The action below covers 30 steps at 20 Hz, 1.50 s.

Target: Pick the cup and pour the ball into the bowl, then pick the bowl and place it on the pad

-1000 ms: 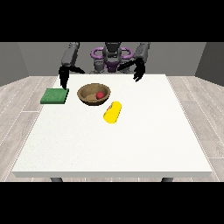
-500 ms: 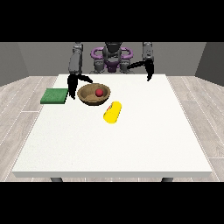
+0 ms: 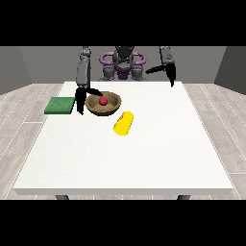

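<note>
Bowl [image 3: 103,104] sat toward the far side of the white table [image 3: 144,158], brown and upright, and I could see the red ball [image 3: 103,101] resting inside it. Just beside it, on the near side toward the view's right, the yellow cup [image 3: 123,123] lay tipped on its side, close to the bowl, though I could not tell whether they touched. The green pad [image 3: 60,105] lay flat at the view's left of the bowl, near the table's left edge and apart from the bowl.

From my seat, the hand at the view's left [image 3: 81,97] hung between the pad and the bowl, right at the bowl's left rim, with its digits spread and pointing down and one reaching over the rim; I saw nothing grasped in it. The hand at the view's right [image 3: 167,72] was raised above the far right part of the table, well apart from everything, fingers relaxed and holding nothing.
</note>
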Tool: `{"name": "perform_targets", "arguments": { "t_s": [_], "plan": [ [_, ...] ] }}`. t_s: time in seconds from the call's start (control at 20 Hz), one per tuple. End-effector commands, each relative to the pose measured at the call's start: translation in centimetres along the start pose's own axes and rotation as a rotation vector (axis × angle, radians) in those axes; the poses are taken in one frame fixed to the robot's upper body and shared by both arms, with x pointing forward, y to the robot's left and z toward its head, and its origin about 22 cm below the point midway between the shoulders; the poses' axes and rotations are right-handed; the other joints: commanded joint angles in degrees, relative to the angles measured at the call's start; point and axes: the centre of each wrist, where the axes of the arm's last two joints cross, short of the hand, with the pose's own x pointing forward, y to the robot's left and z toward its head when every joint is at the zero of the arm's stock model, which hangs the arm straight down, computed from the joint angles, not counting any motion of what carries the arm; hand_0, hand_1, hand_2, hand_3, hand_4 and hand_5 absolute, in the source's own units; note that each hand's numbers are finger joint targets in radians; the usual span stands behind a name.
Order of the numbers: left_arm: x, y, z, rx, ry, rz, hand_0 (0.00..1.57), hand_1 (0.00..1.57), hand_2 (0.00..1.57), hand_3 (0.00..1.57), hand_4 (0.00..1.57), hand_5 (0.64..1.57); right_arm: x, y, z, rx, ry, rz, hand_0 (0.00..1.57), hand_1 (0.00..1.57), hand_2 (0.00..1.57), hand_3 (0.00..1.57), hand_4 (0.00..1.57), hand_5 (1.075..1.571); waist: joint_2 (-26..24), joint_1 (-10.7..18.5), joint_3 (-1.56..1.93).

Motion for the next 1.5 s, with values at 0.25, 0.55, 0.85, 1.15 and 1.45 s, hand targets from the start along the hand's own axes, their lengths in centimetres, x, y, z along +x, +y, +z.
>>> {"name": "perform_targets", "arguments": {
  "t_s": [0.25,0.55,0.85,1.15,1.45],
  "plan": [
    [2.2,1.6,-0.8,-0.008,-0.043,-0.004,0.00,0.00,0.00,0.00,0.00,1.566,-2.5,-0.1,0.9,-0.127,0.202,-0.075,0.00,0.00,0.00,0.00,0.46,1.547,1.74,1.25,0.03],
    [2.8,-1.9,-0.8,-0.081,-0.107,0.029,0.00,0.00,0.00,0.00,0.57,1.549,-2.2,-3.0,1.4,-0.248,0.201,0.447,1.57,1.57,1.57,1.57,0.92,1.536,4.84,6.20,-0.28],
    [1.1,-0.7,-0.6,-0.035,-0.036,0.043,0.00,0.00,0.00,0.00,0.90,1.466,-2.2,-2.0,1.3,-0.286,0.258,0.593,1.57,1.57,1.57,1.26,0.90,1.566,-0.25,4.08,-0.20],
    [-6.1,4.4,5.0,0.065,0.232,0.035,0.00,0.00,0.00,0.00,0.99,1.419,1.3,2.5,-2.1,-0.210,0.433,0.631,1.57,1.57,1.57,0.97,0.82,1.564,-14.17,-4.10,-0.17],
    [-7.8,5.3,6.8,0.166,0.284,0.020,0.00,0.00,0.00,0.00,1.00,1.407,5.9,2.2,-4.7,-0.140,0.439,0.599,1.57,1.57,1.57,0.74,0.81,1.567,-15.92,-9.76,-0.06]
  ]
}}
